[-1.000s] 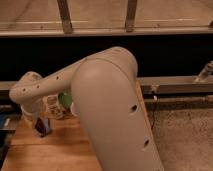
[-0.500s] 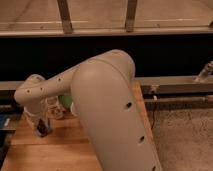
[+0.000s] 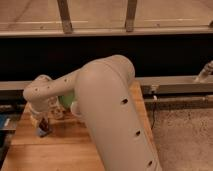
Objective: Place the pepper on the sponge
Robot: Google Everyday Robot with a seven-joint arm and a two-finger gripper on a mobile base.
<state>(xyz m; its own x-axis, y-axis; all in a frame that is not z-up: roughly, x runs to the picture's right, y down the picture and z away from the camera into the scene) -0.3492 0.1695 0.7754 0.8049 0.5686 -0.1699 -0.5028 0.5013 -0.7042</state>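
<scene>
Our end effector point(image 3: 43, 123) hovers just over the sponge point(image 3: 45, 132); its grip we cannot tell. If it carries the pepper, we centre it and release low.

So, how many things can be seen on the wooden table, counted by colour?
Green: 1, the green object, mostly behind the arm.
Blue-grey: 1, the sponge, under the gripper near the left edge of the table.
Patterned: 1, the printed object beside the gripper.
Total: at least 3 in view; the arm hides much of the table.
</scene>
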